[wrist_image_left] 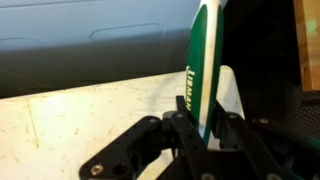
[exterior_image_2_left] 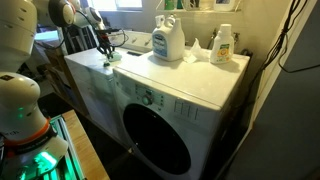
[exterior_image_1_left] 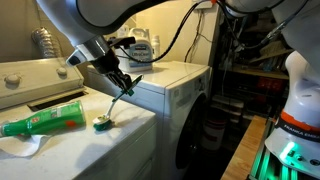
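A robot arm leans over the white top of a washing machine (exterior_image_1_left: 75,150) in a laundry room. Its gripper (exterior_image_1_left: 123,86) is clamped tight on the upper end of a slim green and white tool (exterior_image_1_left: 112,108), possibly a brush. The tool slants down and away from the arm, and its small green and white head (exterior_image_1_left: 103,123) rests on the machine top or sits just above it.

In the wrist view, the closed gripper (wrist_image_left: 205,128) pinches the tool's handle (wrist_image_left: 205,60), which runs straight up the picture and bears lettering that reads 'LIBMAN'.

Near the tool's head, a green bottle (exterior_image_1_left: 45,120) lies on its side, partly on a white cloth (exterior_image_1_left: 25,148).

In an exterior view, two detergent jugs (exterior_image_2_left: 168,42) (exterior_image_2_left: 223,45) stand on a neighbouring front-loading machine (exterior_image_2_left: 200,95).
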{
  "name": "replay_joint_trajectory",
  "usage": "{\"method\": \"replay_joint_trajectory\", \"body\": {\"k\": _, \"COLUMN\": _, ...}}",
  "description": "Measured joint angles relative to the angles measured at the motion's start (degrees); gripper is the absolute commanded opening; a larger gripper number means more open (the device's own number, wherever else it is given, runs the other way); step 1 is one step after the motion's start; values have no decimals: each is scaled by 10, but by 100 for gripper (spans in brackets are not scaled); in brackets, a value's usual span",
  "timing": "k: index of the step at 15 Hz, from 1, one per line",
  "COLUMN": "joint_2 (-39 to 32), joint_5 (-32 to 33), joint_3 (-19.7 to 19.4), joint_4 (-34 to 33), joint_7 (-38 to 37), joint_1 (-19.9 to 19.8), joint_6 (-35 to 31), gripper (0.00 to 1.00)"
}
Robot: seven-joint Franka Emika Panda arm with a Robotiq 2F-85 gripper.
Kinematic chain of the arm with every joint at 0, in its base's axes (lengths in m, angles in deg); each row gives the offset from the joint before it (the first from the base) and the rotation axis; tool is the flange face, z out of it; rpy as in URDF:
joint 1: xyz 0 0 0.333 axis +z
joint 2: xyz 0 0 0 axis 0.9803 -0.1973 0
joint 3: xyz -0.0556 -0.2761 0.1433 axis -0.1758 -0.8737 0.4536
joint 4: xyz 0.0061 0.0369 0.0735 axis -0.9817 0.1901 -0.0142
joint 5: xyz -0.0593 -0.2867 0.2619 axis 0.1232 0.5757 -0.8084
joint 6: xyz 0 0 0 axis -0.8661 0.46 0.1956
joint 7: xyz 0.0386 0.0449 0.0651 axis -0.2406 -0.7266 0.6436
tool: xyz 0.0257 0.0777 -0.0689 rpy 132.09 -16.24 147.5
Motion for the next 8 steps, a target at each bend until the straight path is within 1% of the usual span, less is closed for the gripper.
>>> {"method": "replay_joint_trajectory", "body": {"k": 4, "joint_2": 14, "joint_5": -10, "joint_3": 27, "joint_4": 29, "joint_7": 28, "joint_1": 1, "joint_6": 4, "gripper": 6}}
{"method": "replay_joint_trajectory", "body": {"k": 8, "joint_2": 49, "joint_5": -32, "joint_3": 41, "joint_4": 86, "joint_7": 53, "joint_1": 0, "joint_6": 15, "gripper": 6}}
